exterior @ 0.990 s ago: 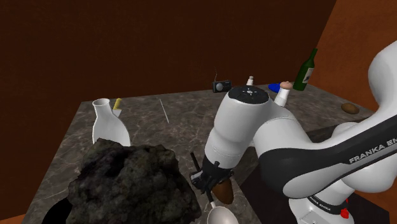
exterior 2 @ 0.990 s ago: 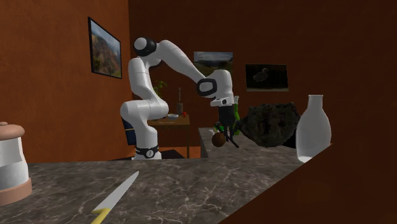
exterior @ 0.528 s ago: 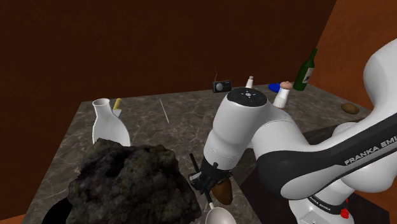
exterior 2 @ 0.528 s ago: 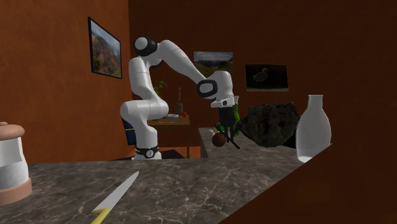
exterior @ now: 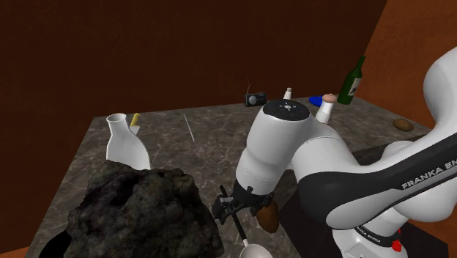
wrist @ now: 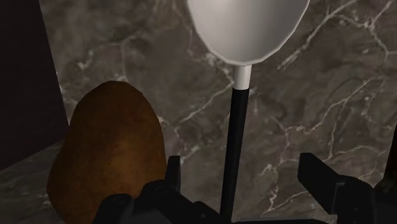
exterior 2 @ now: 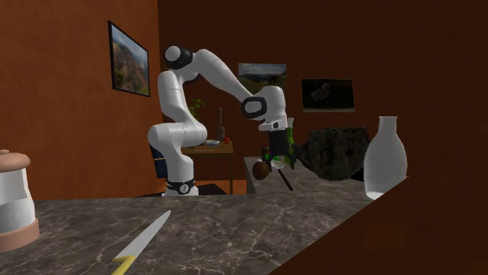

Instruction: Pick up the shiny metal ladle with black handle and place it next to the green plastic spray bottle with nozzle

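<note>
The ladle [wrist: 245, 25] has a pale shiny bowl and a thin black handle [wrist: 234, 153]. It lies over the marble counter [wrist: 331, 95], and the handle runs between my fingers without touching either. My gripper [wrist: 245, 173] is open just above it. In the shoulder view the gripper [exterior: 231, 208] hangs at the counter's near edge, with the ladle bowl [exterior: 255, 251] below it. In the second exterior view the gripper [exterior 2: 275, 159] stands over the ladle handle [exterior 2: 285, 180]. A sliver of the green spray bottle [exterior 2: 291, 139] shows right behind the hand.
A brown rounded lump [wrist: 108, 153] sits close beside one finger. A big dark rock [exterior: 139, 216] crowds the gripper on the shoulder view's left. A white vase [exterior: 126, 143], a knife [exterior 2: 145, 238], a green glass bottle [exterior: 353, 80] and small items stand farther off.
The fingers have opened and let go of the ladle, which has dropped lower. The brown lump and the rock have shifted slightly.
</note>
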`<state>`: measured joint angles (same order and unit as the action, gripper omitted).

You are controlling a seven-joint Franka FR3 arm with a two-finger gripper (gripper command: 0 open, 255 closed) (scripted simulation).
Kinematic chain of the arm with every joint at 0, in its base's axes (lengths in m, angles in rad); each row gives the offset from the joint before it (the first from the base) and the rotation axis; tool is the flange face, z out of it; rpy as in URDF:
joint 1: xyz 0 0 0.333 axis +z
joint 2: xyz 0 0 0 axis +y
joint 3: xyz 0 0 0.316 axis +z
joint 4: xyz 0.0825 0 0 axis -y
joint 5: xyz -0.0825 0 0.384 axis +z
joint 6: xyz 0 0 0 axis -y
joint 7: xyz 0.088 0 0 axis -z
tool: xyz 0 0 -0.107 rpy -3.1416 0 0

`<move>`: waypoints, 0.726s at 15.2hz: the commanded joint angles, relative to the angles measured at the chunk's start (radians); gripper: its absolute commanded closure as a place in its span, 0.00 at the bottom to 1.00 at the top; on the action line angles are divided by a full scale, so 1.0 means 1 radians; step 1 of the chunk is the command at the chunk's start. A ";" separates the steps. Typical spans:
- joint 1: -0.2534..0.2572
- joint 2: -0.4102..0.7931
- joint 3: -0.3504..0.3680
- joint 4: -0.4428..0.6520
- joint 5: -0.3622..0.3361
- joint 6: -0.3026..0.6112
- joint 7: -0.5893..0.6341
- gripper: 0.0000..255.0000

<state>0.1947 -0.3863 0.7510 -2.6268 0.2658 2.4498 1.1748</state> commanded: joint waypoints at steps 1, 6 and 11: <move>0.021 -0.048 -0.027 0.011 0.019 -0.068 -0.015 0.00; 0.041 -0.101 -0.058 0.036 0.031 -0.144 -0.028 0.00; 0.041 -0.101 -0.058 0.036 0.031 -0.144 -0.028 0.00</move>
